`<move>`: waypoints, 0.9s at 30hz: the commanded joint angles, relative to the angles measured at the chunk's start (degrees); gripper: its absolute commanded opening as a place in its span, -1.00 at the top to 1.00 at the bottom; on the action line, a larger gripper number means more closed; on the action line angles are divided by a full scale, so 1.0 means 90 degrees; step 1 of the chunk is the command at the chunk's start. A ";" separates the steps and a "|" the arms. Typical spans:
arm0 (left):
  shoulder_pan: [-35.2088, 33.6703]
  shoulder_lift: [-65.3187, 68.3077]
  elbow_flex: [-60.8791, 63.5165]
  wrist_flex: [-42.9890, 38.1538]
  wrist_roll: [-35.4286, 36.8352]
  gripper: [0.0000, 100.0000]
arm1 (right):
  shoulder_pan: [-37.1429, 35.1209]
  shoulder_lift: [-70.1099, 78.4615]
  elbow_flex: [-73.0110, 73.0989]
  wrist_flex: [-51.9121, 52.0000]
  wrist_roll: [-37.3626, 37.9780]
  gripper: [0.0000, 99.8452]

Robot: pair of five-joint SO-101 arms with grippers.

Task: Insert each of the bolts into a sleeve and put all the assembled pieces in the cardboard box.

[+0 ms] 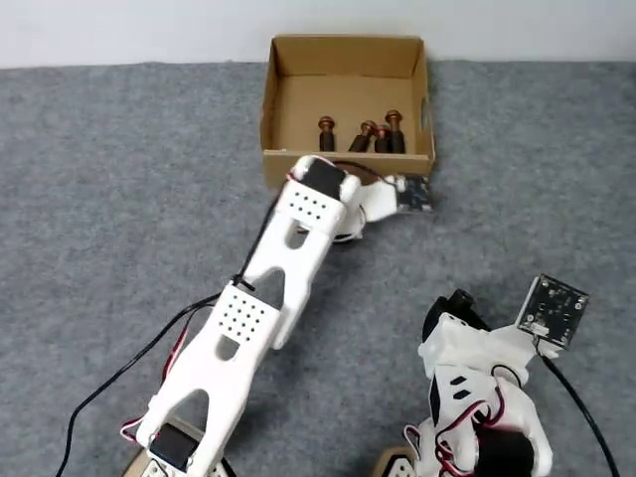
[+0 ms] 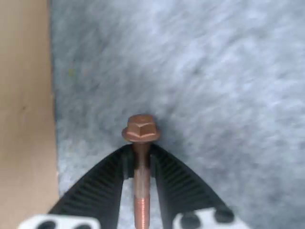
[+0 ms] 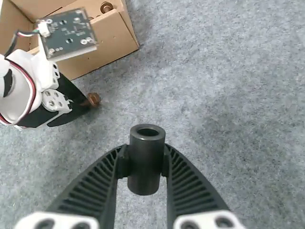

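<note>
My left gripper (image 2: 141,150) is shut on a copper bolt (image 2: 141,130); its hex head sticks out past the fingertips just above the grey carpet, close to the front wall of the cardboard box (image 2: 24,119). My right gripper (image 3: 145,155) is shut on a black sleeve (image 3: 147,162), held with its open bore facing the wrist camera. The right wrist view also shows the left gripper (image 3: 82,104) with the bolt head (image 3: 93,99) beside the box (image 3: 100,40). From above, the left arm (image 1: 298,229) ends at the box front and the right gripper (image 1: 449,310) stays near the front right.
The cardboard box (image 1: 283,99) stands at the back centre and holds several assembled pieces (image 1: 383,134) along its front wall. Grey carpet (image 1: 119,199) covers the table. Cables (image 1: 129,368) trail from the left arm's base.
</note>
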 commanded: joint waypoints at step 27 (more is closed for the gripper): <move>0.1270 -0.6066 0.4586 0.0195 0.4552 0.99 | -0.0024 0.0005 -0.0039 0.0015 0.0068 0.98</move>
